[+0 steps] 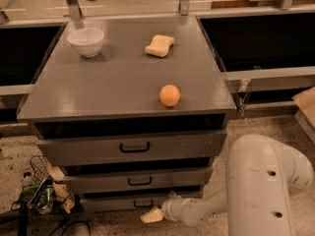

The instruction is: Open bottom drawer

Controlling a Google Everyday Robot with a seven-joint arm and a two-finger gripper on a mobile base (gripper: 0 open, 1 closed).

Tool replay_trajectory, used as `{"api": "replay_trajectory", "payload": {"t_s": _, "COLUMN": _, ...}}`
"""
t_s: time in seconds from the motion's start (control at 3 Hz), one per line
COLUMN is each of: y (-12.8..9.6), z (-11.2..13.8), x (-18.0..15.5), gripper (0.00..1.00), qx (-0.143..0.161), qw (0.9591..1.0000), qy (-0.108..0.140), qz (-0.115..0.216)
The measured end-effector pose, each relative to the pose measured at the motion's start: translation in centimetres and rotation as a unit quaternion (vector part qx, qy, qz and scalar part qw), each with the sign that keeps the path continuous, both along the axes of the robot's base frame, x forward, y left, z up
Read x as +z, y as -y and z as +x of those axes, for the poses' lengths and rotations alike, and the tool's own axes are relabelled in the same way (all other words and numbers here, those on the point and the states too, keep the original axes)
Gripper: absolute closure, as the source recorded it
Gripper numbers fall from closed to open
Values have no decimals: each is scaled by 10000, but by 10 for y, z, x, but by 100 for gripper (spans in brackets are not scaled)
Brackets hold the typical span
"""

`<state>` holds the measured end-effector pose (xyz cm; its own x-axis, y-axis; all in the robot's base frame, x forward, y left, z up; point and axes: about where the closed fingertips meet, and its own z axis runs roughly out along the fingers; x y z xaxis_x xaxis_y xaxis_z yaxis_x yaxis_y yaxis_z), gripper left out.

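The grey cabinet has three drawers stacked in its front. The bottom drawer is the slimmest, with a small black loop handle, and it looks closed. My gripper is low near the floor, just below and in front of that handle, with its cream tip pointing left. My white arm reaches in from the lower right. I cannot tell whether the gripper touches the handle.
The cabinet top holds a white bowl, a yellow sponge and an orange. A wire basket with packets and a bottle sits on the floor at the left. My arm's bulky white body fills the lower right.
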<state>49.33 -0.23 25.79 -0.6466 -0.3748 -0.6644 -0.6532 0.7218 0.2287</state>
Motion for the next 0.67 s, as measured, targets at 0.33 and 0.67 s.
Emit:
{"api": "replay_trajectory", "payload": {"t_s": 0.33, "y": -6, "z": 13, "x": 12, "gripper": 0, "qx": -100, "qw": 9991, "qy": 423, "qz": -10}}
{"api": "replay_trajectory", "payload": {"t_s": 0.67, "y": -6, "z": 14, "x": 12, "gripper": 0, "qx": -102, "qw": 9990, "qy": 425, "qz": -9}}
